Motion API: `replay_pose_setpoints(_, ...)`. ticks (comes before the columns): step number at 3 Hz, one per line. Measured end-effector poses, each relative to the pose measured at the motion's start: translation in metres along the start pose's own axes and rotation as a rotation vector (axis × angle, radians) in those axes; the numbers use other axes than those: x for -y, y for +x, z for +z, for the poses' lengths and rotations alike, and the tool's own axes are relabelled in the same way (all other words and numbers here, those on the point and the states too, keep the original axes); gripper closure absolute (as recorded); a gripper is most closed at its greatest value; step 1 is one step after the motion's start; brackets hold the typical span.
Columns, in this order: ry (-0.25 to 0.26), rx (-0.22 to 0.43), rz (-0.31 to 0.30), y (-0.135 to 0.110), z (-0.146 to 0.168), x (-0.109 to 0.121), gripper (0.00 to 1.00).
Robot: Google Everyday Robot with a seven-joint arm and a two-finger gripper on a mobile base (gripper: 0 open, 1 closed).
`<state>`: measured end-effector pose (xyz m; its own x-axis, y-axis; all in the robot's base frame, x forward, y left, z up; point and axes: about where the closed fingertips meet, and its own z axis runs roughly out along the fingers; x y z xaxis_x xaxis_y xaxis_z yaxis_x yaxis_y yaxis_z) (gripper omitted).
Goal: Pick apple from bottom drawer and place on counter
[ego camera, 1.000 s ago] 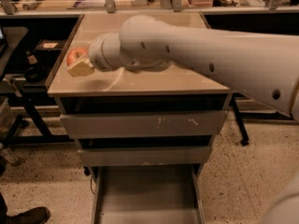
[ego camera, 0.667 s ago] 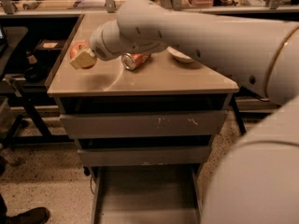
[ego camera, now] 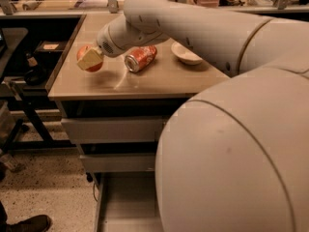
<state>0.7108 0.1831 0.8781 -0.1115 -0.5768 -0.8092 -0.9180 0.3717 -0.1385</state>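
My gripper (ego camera: 88, 59) is over the left part of the counter (ego camera: 159, 79), shut on the red-orange apple (ego camera: 85, 52), which it holds just above the surface. A pale finger pad (ego camera: 90, 60) covers the apple's front. The bottom drawer (ego camera: 123, 204) stands pulled out below the cabinet; its grey floor shows at the lower left, and my arm hides the rest.
A red-orange soda can (ego camera: 140, 58) lies on the counter just right of the gripper. A white bowl (ego camera: 186, 53) sits further right. Two upper grey drawers (ego camera: 113, 129) are closed. A dark table (ego camera: 29, 71) stands left of the cabinet. A shoe (ego camera: 29, 224) is at bottom left.
The arm has swung further toward the camera and now fills the right side. The gripper with the apple stays over the counter's left part; the can and bowl have come into sight.
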Motion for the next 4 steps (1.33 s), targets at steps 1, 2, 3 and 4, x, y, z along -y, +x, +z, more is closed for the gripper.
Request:
replay_pose_setpoints(1, -0.064, -0.009, 0.062, 0.025, 0.015, -0.003, 1.00)
replay_pose_setpoints(2, -0.108, -0.007, 0.086, 0.038, 0.025, -0.008, 1.00)
replay_pose_setpoints(3, -0.108, -0.007, 0.087, 0.036, 0.024, -0.008, 0.82)
replay_pose_setpoints(4, -0.108, -0.007, 0.086, 0.036, 0.024, -0.008, 0.59)
